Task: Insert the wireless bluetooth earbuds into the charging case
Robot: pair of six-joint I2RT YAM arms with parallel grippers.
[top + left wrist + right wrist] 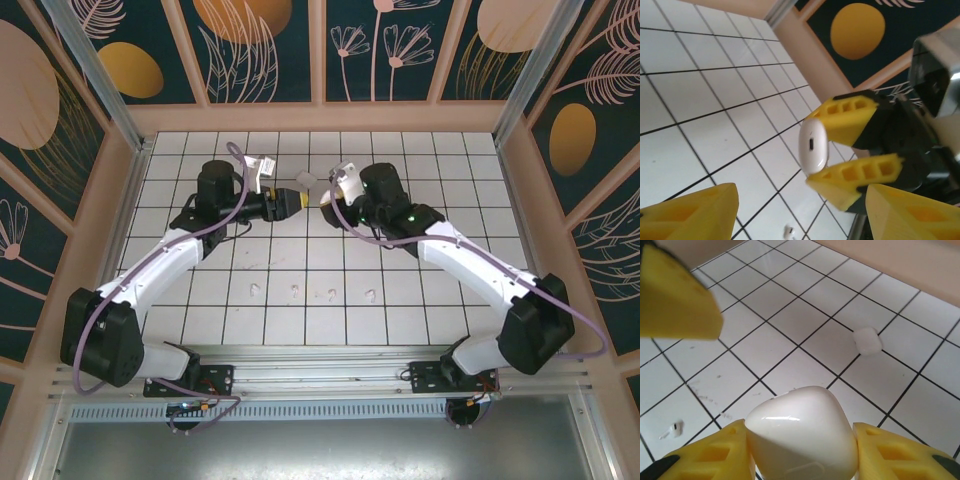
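Earbuds point(295, 291), all four, sit in a row on the desk point(450, 180) toward its near edge, well apart from both arms, none in a case yet. Right pincer point(801, 442) is clamped on the charging case point(813, 145), held up off the tiles; lid looks closed. Left pincer point(288, 200) is just beside it, jaws apart, nothing between them. Second case point(867, 341) lies on the desk beyond. I read this as a two-arm lid opening or regrasp. To do it well: hold the right grip steady, bring the left in square to the case's free end, close slowly, and avoid pushing it out of the right fingers.
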